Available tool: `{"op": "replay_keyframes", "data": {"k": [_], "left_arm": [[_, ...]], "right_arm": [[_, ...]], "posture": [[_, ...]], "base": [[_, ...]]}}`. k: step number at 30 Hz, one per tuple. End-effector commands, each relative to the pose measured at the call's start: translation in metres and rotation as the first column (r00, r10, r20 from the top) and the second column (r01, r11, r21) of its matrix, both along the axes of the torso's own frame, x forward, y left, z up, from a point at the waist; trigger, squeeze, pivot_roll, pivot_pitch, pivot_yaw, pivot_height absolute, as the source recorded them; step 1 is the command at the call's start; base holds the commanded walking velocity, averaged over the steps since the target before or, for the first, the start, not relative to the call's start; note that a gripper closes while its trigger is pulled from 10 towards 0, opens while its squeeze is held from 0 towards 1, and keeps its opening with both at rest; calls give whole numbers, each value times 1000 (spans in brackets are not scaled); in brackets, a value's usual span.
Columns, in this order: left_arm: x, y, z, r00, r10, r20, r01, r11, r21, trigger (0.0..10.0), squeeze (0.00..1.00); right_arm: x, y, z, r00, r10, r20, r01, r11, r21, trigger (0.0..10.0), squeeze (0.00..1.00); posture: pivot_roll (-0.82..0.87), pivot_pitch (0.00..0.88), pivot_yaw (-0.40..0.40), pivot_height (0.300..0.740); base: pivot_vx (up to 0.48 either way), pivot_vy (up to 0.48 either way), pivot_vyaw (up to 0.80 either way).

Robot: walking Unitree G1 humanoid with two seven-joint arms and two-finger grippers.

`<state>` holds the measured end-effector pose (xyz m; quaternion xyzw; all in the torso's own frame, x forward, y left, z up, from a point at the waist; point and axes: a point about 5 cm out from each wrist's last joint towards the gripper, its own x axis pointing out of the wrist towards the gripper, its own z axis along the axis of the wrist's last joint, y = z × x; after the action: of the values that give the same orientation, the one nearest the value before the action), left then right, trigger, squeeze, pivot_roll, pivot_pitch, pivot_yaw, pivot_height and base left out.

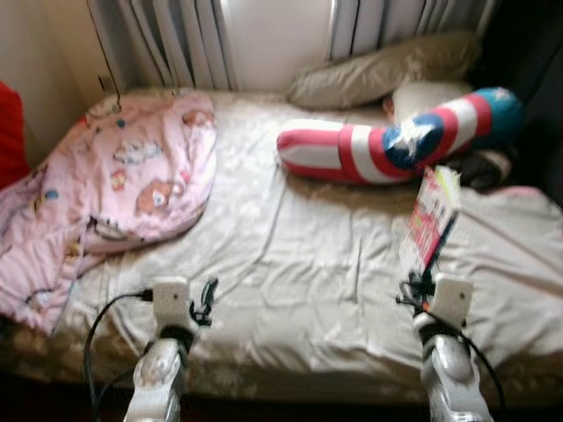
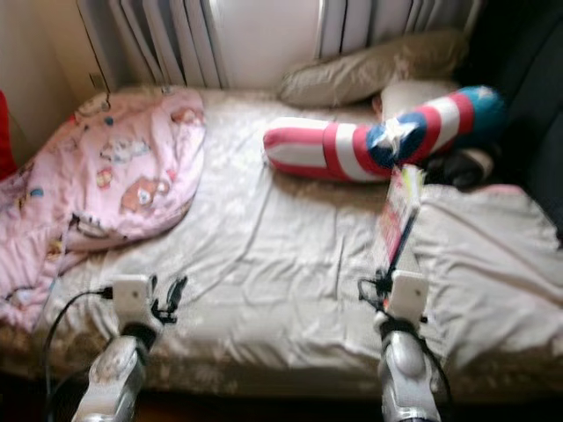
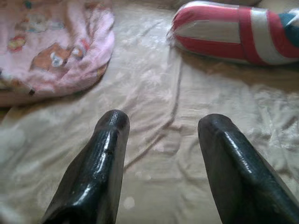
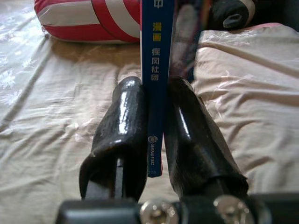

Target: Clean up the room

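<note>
My right gripper [image 4: 156, 128] is shut on a thin book with a blue spine [image 4: 156, 70]. In the left eye view the book [image 1: 429, 218] stands upright above the bed's right side, showing a pink and white cover. My left gripper [image 3: 161, 154] is open over the beige sheet [image 1: 299, 255] near the bed's front left, with nothing between its fingers [image 3: 105, 158]. A pink cartoon-print blanket [image 1: 114, 185] lies bunched on the bed's left. A red, white and blue star bolster [image 1: 396, 141] lies across the far right.
Beige pillows [image 1: 378, 70] rest against the headboard wall under grey curtains [image 1: 176, 35]. A dark object [image 1: 484, 167] sits in front of the bolster. A folded pale cover [image 1: 519, 255] lies on the bed's right. Something red [image 1: 9, 132] stands at the far left.
</note>
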<state>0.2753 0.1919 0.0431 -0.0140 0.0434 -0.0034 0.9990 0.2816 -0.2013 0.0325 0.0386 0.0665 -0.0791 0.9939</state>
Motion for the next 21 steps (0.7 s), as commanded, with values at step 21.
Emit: {"op": "replay_keyframes", "data": {"k": [21], "left_arm": [[-1, 2, -1, 1000, 7, -9, -7, 1000, -18, 10000, 0]], "right_arm": [[3, -3, 3, 1000, -19, 4, 19, 1000, 5, 10000, 0]], "posture": [[107, 68, -35, 732]], "base": [[0, 0, -76]]}}
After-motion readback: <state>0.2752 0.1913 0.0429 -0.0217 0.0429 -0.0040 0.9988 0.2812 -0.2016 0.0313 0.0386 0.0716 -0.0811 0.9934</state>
